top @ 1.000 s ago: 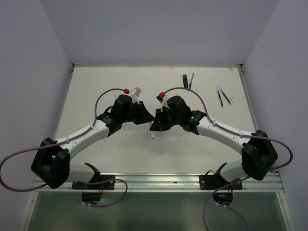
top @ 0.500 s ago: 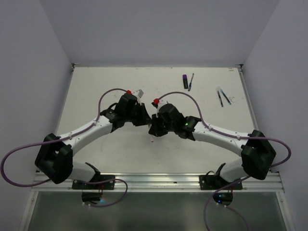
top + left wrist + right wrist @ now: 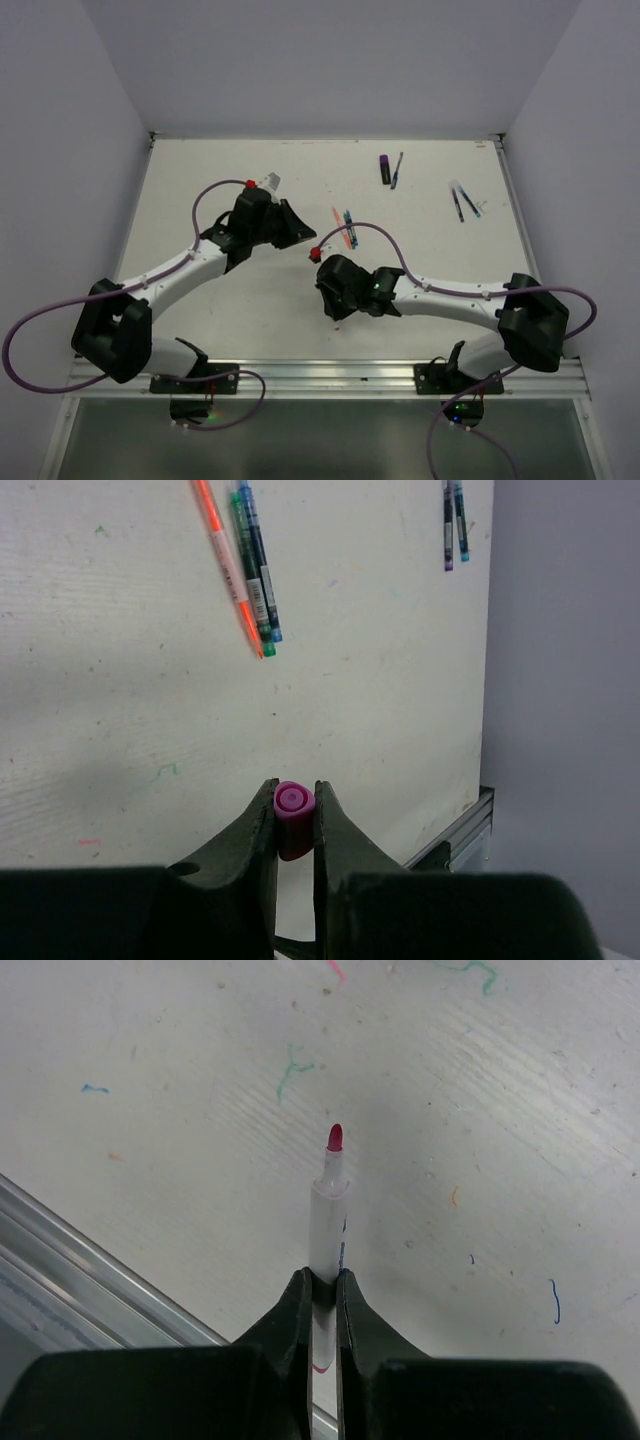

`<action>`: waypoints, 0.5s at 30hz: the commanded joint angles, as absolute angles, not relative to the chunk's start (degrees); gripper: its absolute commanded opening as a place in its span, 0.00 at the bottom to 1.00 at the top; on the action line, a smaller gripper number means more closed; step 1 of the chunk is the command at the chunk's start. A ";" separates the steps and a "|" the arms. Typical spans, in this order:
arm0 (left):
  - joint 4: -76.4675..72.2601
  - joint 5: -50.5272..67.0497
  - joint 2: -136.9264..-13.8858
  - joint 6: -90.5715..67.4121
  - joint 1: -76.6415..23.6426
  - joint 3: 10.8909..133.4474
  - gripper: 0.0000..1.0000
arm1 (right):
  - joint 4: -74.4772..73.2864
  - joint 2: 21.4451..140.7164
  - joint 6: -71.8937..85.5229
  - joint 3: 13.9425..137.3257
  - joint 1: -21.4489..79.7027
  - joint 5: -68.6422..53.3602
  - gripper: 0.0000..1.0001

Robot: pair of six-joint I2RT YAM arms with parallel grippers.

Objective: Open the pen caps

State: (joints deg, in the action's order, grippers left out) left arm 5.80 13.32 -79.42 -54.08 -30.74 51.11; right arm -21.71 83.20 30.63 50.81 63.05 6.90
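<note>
One cap (image 3: pixel 292 815) off, pinched tight in left fingers (image 3: pixel 262 830) over the bench (image 3: pixel 120 730); bare-tipped marker (image 3: pixel 328 1220) clamped in right fingers (image 3: pixel 293 1325). Next, probably: lay both down, reach for remaining pens (image 3: pixel 250 570) beyond.

Magenta cap (image 3: pixel 293 815); white marker (image 3: pixel 328 1230), red-tipped, perhaps pink.

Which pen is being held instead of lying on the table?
The white marker with the bare pink tip, clamped in the right end effector; the other pens lie flat.
</note>
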 commanded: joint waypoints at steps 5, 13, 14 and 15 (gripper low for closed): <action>7.96 9.26 -79.18 -49.32 -29.88 52.72 0.00 | -25.05 79.63 28.93 51.94 57.95 6.77 0.00; 17.20 0.36 -82.16 -43.17 -28.04 55.80 0.00 | -30.05 76.37 21.64 55.54 42.22 4.92 0.00; 18.44 -1.21 -83.05 -42.46 -27.69 56.77 0.00 | -30.67 76.99 20.93 56.42 40.80 5.01 0.00; 19.59 -1.67 -84.19 -41.58 -26.90 57.73 0.00 | -30.93 77.51 20.31 57.90 39.30 4.92 0.00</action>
